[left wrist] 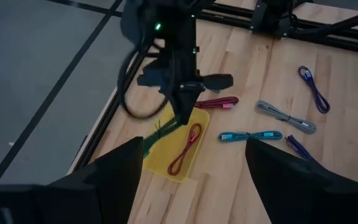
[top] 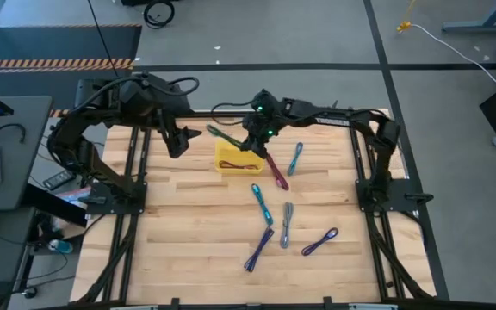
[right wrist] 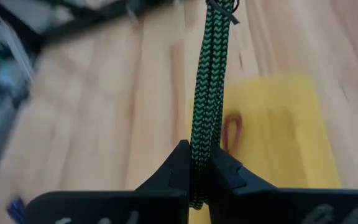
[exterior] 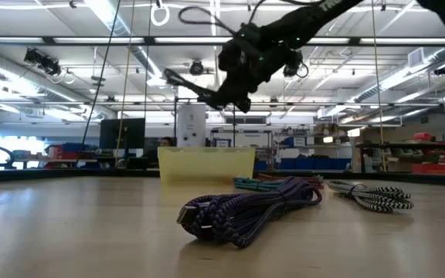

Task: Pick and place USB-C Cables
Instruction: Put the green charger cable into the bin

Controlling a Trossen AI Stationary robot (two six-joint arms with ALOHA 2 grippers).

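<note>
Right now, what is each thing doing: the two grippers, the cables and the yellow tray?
Right gripper: shut on the green cable, above the tray.
Green cable: held in the air.
Left gripper: open, empty, beside the tray.
Yellow tray: on the table, one maroon cable inside.
Other cables: loose on the table.

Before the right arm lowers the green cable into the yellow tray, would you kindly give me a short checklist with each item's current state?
1. Right hand shut on the green cable: ok.
2. Green cable hanging clear of the table, above the yellow tray: ok.
3. Room left in the tray: ok; only one maroon cable lies in it.
4. Left hand open and apart from the tray: ok.
5. Cable's free end lined up over the tray rather than past its edge: cannot tell.
6. Other cables on the table away from the tray's rim: ok, except the maroon one lying close beside it.
</note>
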